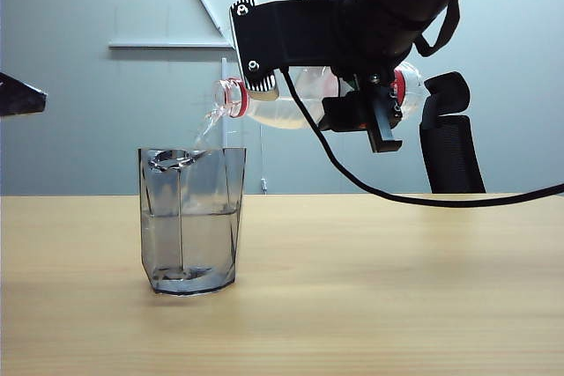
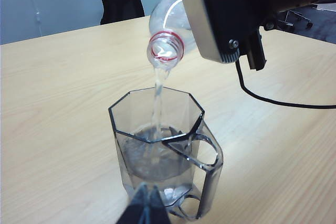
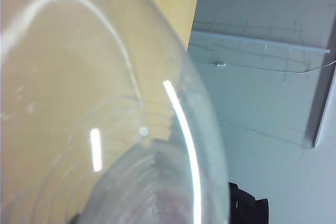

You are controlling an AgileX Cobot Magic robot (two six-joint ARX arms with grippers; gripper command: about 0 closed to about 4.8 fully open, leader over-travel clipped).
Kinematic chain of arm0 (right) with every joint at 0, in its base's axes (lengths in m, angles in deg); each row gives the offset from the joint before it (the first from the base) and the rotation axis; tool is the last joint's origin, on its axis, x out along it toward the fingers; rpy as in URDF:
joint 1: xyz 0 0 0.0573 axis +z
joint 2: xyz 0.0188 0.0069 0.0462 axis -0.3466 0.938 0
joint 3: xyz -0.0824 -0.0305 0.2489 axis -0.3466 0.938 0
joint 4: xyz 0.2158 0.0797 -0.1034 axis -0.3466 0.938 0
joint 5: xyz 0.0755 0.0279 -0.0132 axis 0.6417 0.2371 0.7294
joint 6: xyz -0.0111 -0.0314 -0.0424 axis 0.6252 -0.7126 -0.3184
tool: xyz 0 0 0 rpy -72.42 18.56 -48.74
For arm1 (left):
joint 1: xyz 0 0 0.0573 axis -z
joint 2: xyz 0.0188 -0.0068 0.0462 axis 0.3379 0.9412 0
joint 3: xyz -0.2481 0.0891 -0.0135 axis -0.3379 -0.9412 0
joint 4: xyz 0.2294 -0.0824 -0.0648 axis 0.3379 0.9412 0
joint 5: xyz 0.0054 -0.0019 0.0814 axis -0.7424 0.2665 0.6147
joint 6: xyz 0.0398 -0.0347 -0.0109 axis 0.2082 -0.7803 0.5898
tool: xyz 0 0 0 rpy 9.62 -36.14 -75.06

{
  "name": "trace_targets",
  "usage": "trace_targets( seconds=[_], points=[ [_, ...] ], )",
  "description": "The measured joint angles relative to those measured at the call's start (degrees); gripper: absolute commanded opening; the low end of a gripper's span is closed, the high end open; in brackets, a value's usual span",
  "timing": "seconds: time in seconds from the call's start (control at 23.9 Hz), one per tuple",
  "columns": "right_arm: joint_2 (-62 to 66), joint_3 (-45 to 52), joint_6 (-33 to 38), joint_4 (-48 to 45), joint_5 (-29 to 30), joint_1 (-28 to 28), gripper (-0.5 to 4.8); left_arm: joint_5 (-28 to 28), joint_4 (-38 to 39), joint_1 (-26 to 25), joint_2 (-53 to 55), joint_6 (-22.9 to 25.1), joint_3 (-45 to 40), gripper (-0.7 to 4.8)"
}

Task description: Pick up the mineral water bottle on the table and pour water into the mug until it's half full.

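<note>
A pale wooden surface (image 1: 397,305) with fine grain runs across the room, with a grey-blue wall behind it. Nearest, in the left wrist view, the left end effector (image 2: 146,208) shows only as dark tips pressed together, clenched on nothing, just before the smoky grey faceted transparent mug (image 1: 191,217). The mug stands upright on the surface, left of centre, about half full of clear water (image 1: 192,239). Above it the right end effector (image 1: 366,107) grasps the clear plastic mineral water bottle with the red neck ring (image 1: 282,103), tipped nearly level, its open mouth over the mug's rim. A thin stream falls from the mouth into the mug. Farther back stands a black office chair (image 1: 451,143).
</note>
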Motion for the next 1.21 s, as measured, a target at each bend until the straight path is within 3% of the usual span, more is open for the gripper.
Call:
trace_targets(
  seconds=[0.46, 0.96, 1.21],
  points=[
    [-0.07, 0.00, 8.15, 4.61, 0.04, 0.68, 3.04, 0.00, 0.00, 0.00, 0.00, 0.00, 0.00, -0.02],
    [-0.61, 0.00, 31.41, 5.14, 0.02, 2.54, 3.04, 0.00, 0.00, 0.00, -0.02, 0.00, 0.00, -0.02],
    [-3.67, 0.00, 50.49, 6.32, 0.22, 2.45, 3.03, 0.00, 0.00, -3.78, -0.02, 0.00, 0.00, -0.02]
  ],
)
